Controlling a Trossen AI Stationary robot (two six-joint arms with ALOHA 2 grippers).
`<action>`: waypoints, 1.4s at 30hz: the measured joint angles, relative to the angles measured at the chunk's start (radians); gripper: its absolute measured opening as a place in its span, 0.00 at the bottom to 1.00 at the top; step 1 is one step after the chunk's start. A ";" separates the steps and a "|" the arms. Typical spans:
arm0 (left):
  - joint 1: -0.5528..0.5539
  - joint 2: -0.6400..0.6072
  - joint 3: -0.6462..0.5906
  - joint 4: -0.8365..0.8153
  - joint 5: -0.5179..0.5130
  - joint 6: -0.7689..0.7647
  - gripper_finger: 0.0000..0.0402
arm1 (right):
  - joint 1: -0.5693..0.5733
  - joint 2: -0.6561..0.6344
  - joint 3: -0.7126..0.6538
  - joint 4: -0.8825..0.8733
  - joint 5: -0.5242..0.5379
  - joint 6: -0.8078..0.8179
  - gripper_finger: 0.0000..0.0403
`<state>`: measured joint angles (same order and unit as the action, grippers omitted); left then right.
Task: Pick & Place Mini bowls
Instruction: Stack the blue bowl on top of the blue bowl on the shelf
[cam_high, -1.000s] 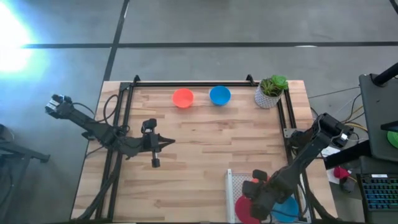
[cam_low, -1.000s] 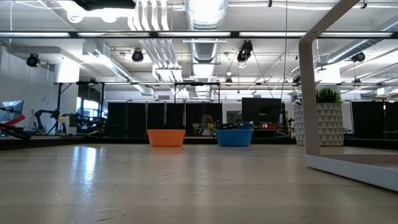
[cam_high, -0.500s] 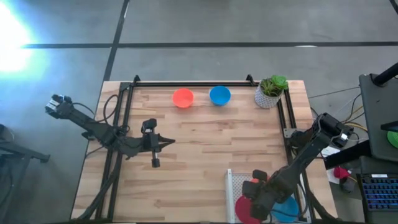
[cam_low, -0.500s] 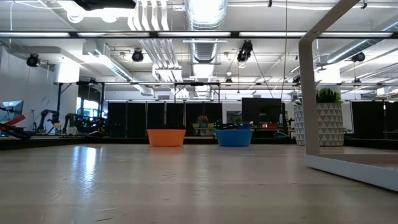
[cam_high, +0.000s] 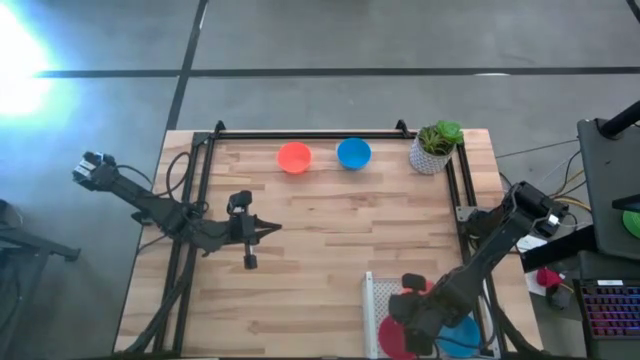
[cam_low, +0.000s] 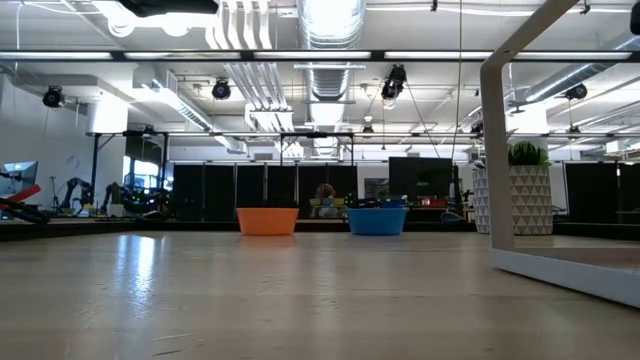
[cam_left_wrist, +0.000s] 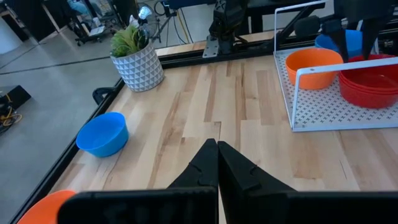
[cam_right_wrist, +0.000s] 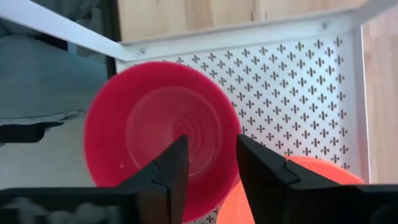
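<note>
mini bowls, plain round plastic: red stack (cam_right_wrist: 163, 130) and an orange bowl (cam_right_wrist: 298, 190) sit in the white perforated rack (cam_right_wrist: 298, 87); right gripper (cam_right_wrist: 208, 163) hovers above, fingers parted, holding nothing.

left gripper (cam_left_wrist: 217, 163) shut, mid-table.

- The left arm is raised at the left side of the bench, reaching toward its middle; its dark two-finger left pincer (cam_high: 270, 228) has both fingers pressed flat together, tips pointing inward.
- The right arm bends down from the right edge to the near right corner; its dark right pincer (cam_right_wrist: 208, 163) points downward, fingers standing apart with a clear gap between them.
</note>
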<state>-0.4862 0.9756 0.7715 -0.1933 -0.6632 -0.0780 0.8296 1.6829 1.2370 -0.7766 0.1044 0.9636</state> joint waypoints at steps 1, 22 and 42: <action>0.000 0.000 0.000 0.000 0.000 0.000 0.00 | -0.002 0.000 0.008 -0.003 0.000 -0.012 0.32; 0.022 0.000 0.000 -0.001 -0.019 -0.003 0.00 | -0.016 -0.018 0.265 -0.525 0.532 0.012 0.11; 0.026 0.000 -0.001 -0.001 -0.019 -0.004 0.00 | -0.441 -0.106 0.279 -0.586 0.601 -0.063 0.02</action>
<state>-0.4599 0.9756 0.7704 -0.1944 -0.6823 -0.0818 0.3888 1.5768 1.5158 -1.3624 0.7057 0.9009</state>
